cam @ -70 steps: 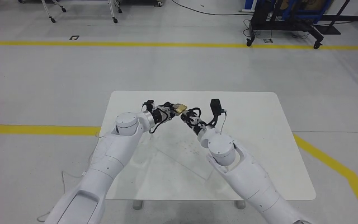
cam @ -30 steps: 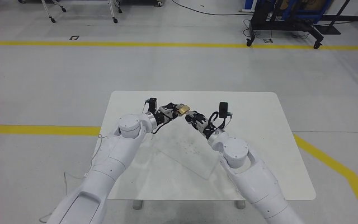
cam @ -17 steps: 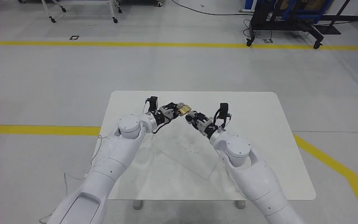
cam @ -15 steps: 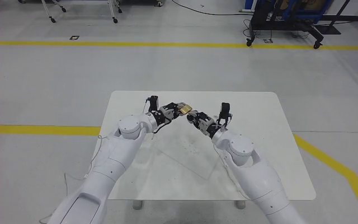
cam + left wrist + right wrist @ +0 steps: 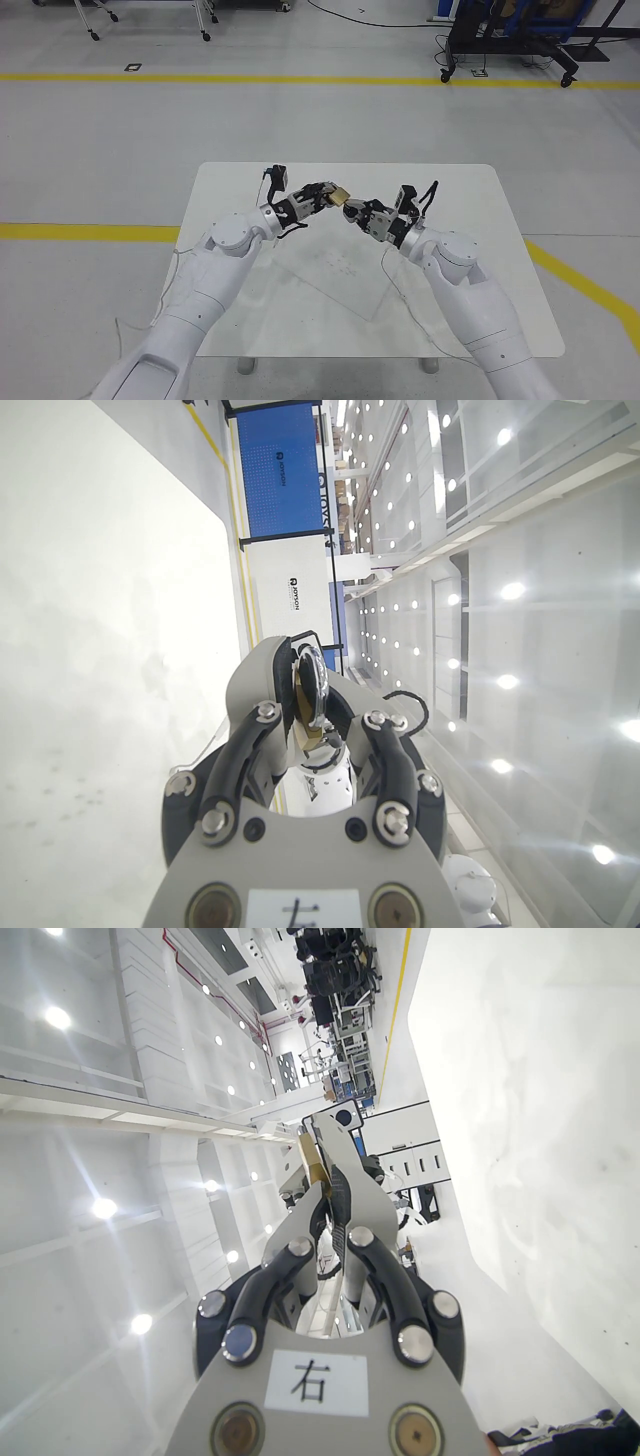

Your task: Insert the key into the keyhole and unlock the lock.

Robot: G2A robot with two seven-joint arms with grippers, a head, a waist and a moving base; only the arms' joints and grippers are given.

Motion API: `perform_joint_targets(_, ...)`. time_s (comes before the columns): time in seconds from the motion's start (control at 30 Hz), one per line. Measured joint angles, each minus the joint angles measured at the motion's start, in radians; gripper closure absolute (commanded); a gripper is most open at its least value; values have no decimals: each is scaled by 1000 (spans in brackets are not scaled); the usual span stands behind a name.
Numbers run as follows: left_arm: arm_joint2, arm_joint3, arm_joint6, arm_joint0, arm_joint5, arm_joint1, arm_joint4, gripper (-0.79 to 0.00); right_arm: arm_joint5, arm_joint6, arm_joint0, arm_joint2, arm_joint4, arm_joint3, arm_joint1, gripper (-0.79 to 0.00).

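Over a white table point(image 5: 500, 210) on yellow-lined floor point(image 5: 300, 120), left jaws pinch the lock point(image 5: 339, 194), right jaws pressed together beside it.

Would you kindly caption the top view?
Left gripper holds a brass padlock over the white table, right gripper close beside it.

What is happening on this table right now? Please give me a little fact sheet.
Place: white table
Left gripper: shut on a brass padlock, held off the table
Right gripper: shut on a thin brass piece, apparently the key
Positions: grippers tip to tip over the table's far half, key beside the padlock
Key in keyhole: cannot tell
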Motion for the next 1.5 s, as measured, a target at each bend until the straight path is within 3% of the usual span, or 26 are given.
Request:
perform_joint_targets(0.17,-10,-20,29,17,-59,5,47,0,6,50,17,3,32,33,2,0)
perform_joint_targets(0.77,-25,-37,44,25,-108,11,107,0,14,55,5,28,19,21,16,0)
perform_joint_targets(1.13,-20,-47,71,29,-244,21,263,0,27,103,4,44,53,32,24,0)
perform_joint_targets(1.5,-20,-55,55,36,-296,29,320,0,36,120,19,40,79,65,27,0)
